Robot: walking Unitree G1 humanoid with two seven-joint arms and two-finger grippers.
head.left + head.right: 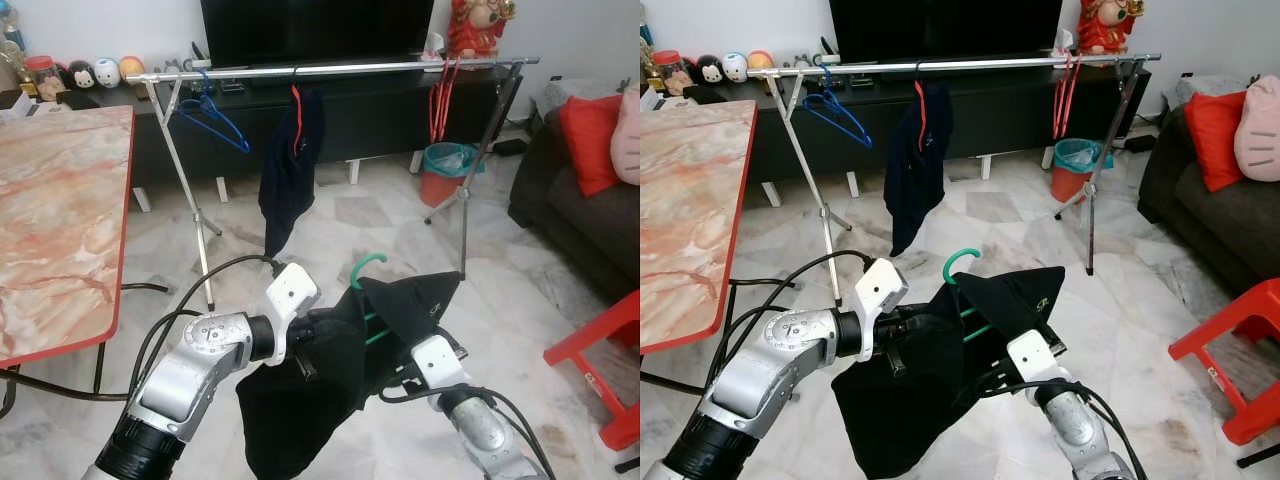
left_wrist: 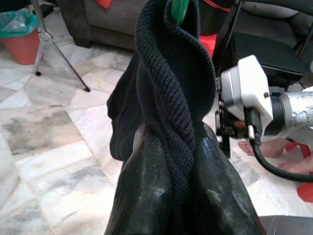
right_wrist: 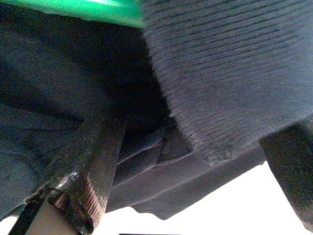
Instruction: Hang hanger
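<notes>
A green hanger [image 1: 368,262] carries a black knitted garment [image 1: 330,395], held low in front of me, well short of the silver rail [image 1: 340,69]. My left gripper [image 2: 178,142] is shut on a twisted fold of the garment at its left side. My right gripper [image 3: 205,142] sits under the garment's right half. Its two fingers [image 3: 93,171] stand wide apart, with cloth hanging between them and the green hanger bar [image 3: 73,10] just beyond. The hanger's hook points up towards the rail.
The rail holds a blue hanger [image 1: 215,118], a dark garment on a red hanger [image 1: 288,170] and red hangers [image 1: 438,100]. A marble table [image 1: 60,200] is at my left. At my right are a red stool [image 1: 600,350] and a sofa [image 1: 570,200].
</notes>
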